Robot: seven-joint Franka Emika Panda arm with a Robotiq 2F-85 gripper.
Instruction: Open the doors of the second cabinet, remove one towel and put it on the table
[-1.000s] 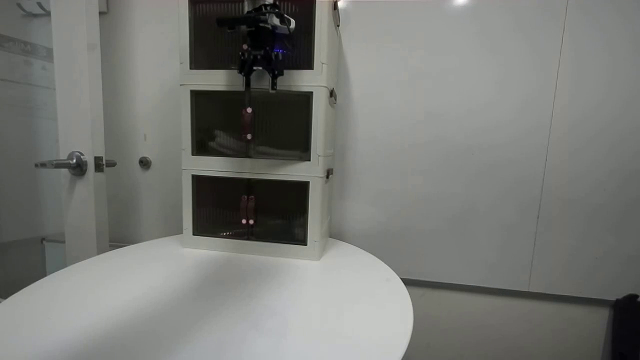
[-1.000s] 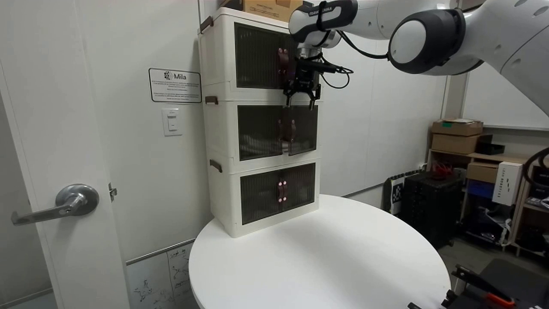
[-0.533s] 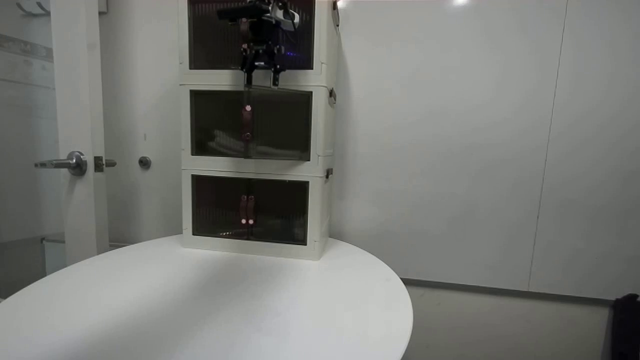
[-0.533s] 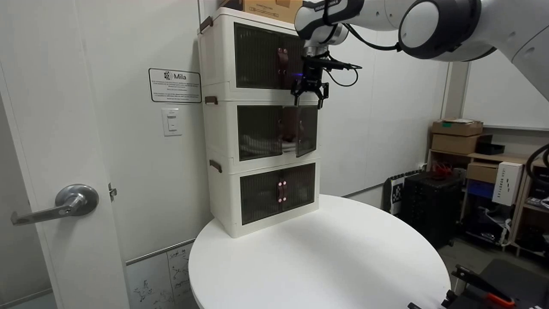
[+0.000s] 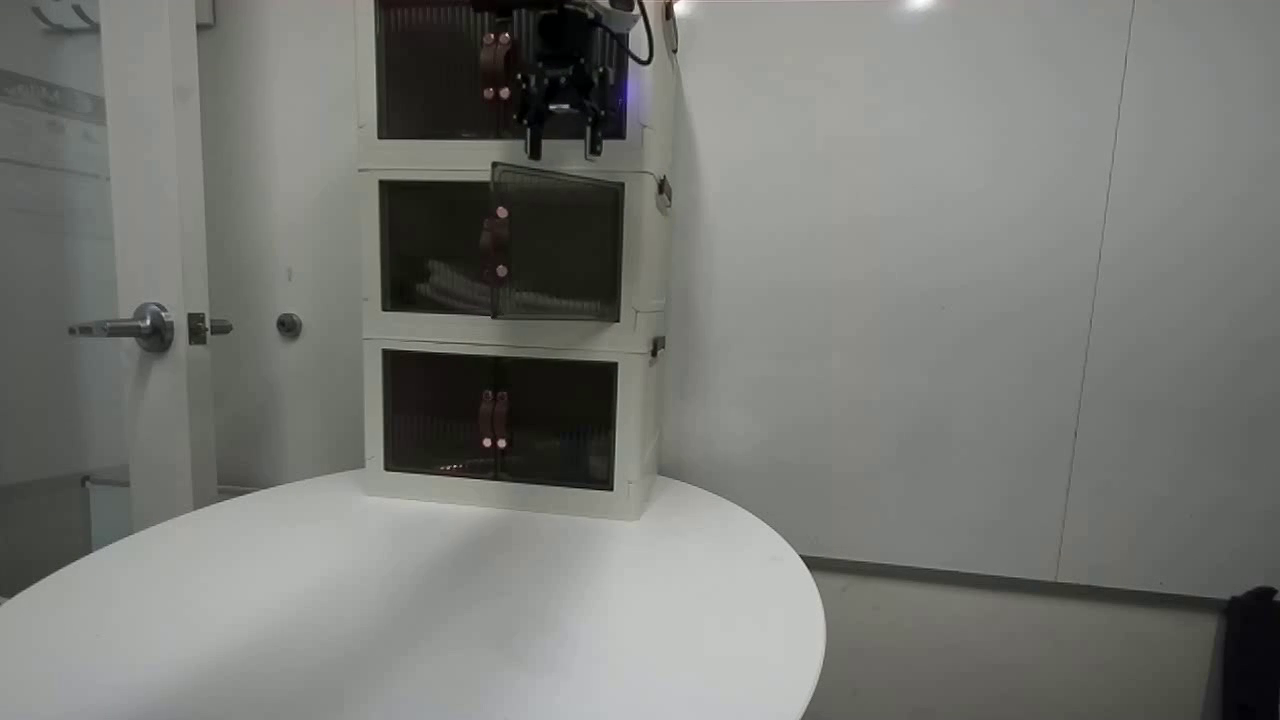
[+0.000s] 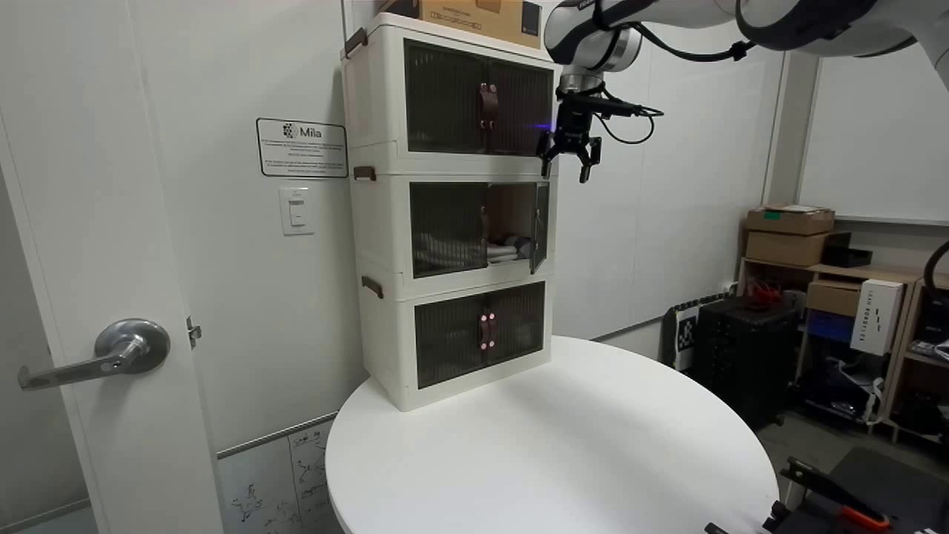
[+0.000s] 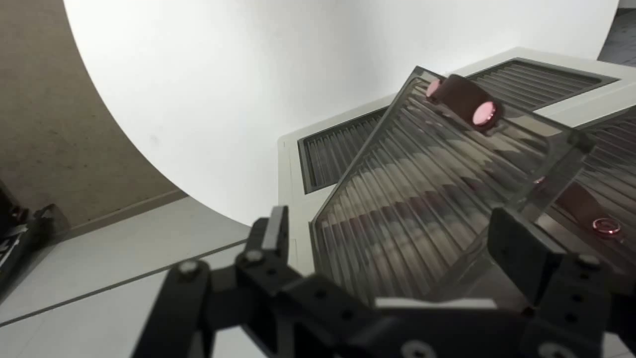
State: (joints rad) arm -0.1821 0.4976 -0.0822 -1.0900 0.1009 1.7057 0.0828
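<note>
- Upper right of centre in an exterior view: black two-fingered metal pincer (image 6: 565,178), pointing down, spread wide, at the end of a white-and-black jointed arm (image 6: 586,48) extending from the upper right.
- Left of centre in an exterior view: white-framed, box-shaped middle tier (image 6: 379,222) of a three-box stack (image 5: 642,430).
- Across its front: pair of dark tinted, ribbed, see-through doors (image 6: 448,226); left-hand panel set flush, right-hand panel (image 6: 542,245) swung outward.
- Inside the middle tier, low in the gap between panels: folded pale whitish cloth towel (image 6: 502,254) in a layered pile; single pieces too small to tell apart.
- Upper centre in an exterior view: pincer just above the right-hand panel's top edge, apart from it.
- In the wrist view: right-hand panel slanting across the right half, with dark brown strap handle (image 7: 461,99) and pink round studs (image 7: 484,113); jaws well apart along the lower part.
- Lower half in both exterior views: large round smooth white counter (image 6: 549,460), beneath the stack.
- Top edge in an exterior view: brown cardboard box (image 6: 474,18) on the stack.
</note>
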